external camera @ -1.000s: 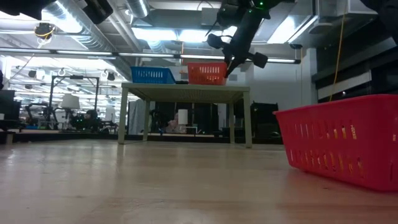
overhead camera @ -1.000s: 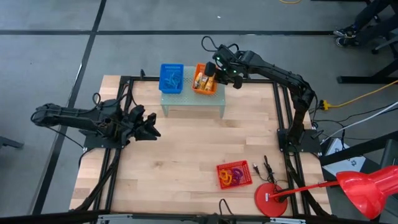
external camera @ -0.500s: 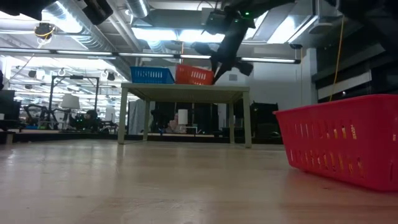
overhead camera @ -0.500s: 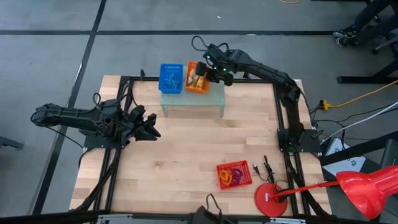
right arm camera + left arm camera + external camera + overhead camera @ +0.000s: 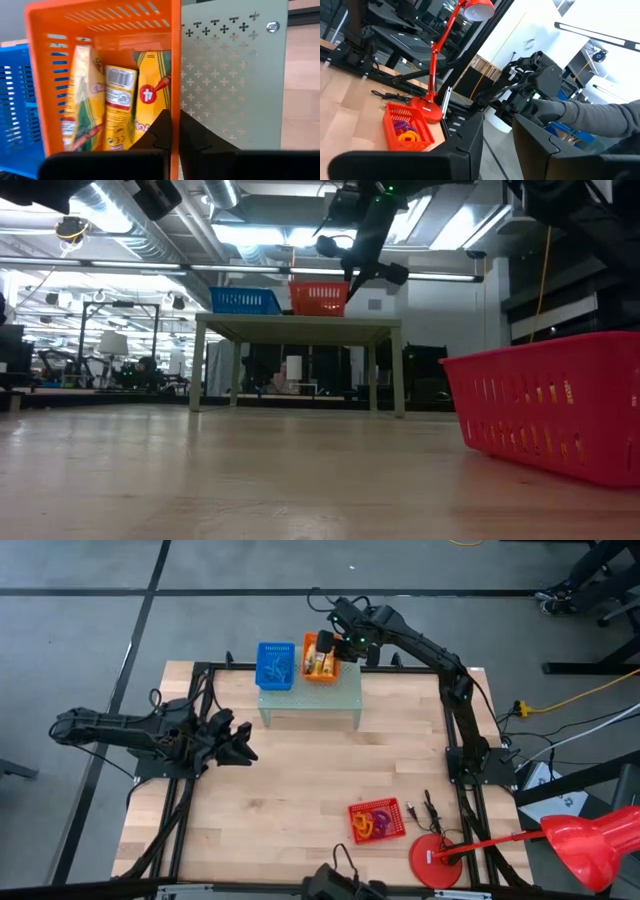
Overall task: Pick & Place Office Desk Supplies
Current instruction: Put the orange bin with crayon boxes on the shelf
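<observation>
Right pincer (image 5: 175, 131) on orange basket (image 5: 100, 20) rim (crayons)

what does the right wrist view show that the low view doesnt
Only the right wrist view shows inside the orange basket: yellow crayon boxes standing in it, plus the cross-shaped holes in the pale green stand top. It also shows the right hand shut on the basket's side wall.

Only the low view shows the stand's legs, the big red basket close by on the wood table, and the room behind.

Both show the orange basket beside the blue basket on the stand, with the right hand at the orange one.
</observation>
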Controlling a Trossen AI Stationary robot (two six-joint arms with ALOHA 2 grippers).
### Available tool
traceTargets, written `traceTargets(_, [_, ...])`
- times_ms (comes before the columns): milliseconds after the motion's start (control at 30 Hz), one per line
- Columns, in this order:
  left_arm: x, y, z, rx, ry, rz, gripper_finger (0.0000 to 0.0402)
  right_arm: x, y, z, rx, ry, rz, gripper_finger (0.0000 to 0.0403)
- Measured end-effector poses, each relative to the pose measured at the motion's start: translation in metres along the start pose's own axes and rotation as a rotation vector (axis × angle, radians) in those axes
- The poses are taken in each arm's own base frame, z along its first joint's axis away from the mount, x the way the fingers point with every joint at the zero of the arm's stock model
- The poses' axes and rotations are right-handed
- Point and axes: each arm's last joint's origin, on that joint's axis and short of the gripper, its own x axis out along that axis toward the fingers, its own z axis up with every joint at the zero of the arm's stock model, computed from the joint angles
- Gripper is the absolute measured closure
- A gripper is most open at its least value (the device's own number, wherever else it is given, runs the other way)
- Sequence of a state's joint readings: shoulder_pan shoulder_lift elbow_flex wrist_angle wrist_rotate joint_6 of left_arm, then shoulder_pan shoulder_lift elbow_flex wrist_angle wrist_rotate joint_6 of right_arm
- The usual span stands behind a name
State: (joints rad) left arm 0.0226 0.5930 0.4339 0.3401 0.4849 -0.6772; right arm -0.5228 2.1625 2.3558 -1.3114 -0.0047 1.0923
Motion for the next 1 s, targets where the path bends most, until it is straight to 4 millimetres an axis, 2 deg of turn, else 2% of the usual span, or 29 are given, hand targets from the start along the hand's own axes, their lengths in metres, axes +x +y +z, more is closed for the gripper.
traceTargets(833, [-0.001,0.002,0.001,0.006,-0.002,0.005,0.0302,0.0,0.008,-0.008,-0.002,0.01,0.047,0.0392])
traceTargets(1000, [-0.001,0.002,0.001,0.007,-0.002,0.005,0.0302,0.007,0.01,-0.01,-0.007,0.038,0.051,0.0392])
